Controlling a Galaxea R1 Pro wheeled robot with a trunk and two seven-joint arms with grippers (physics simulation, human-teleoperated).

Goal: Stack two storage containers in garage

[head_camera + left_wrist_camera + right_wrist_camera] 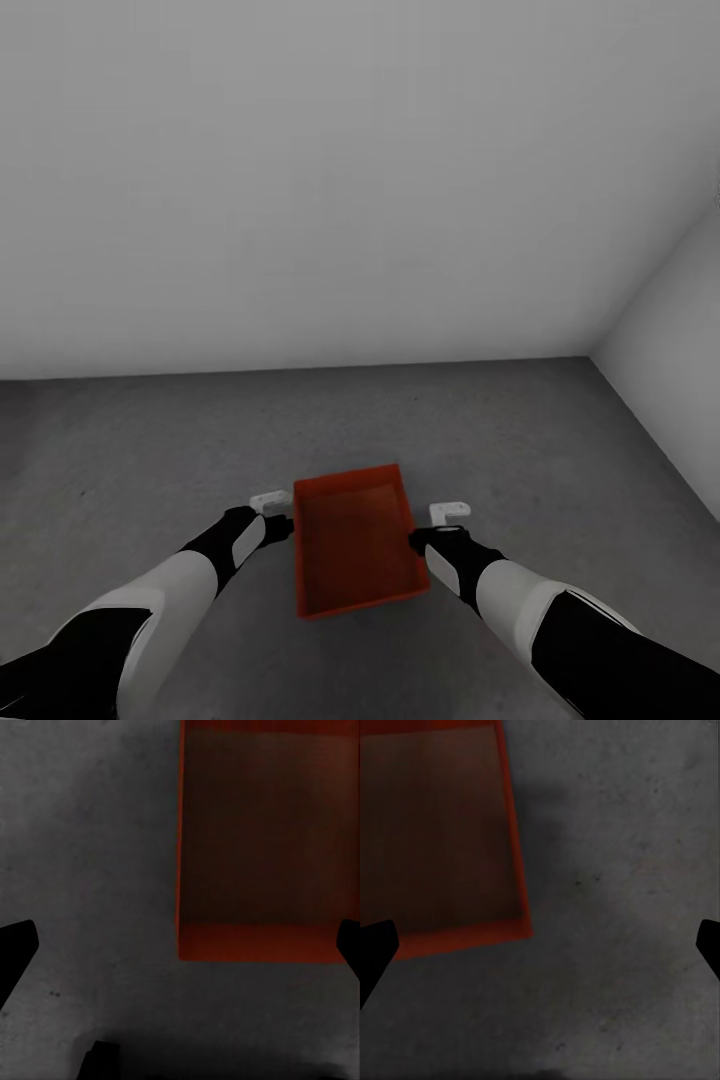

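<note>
Both pincers (272, 500) (450, 512) spread wide, flanking storage container (355, 540) on floor (150, 460)

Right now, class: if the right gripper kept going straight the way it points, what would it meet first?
Probably the bare floor. The right gripper points down beside the bin, which lies off to one side, though depth is unclear.

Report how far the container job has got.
Done: one storage container has reached the garage, over the grey concrete floor. Now: the left gripper and right gripper flank it, both open; whether it rests on the floor is unclear. Left: stacking the second container.
</note>
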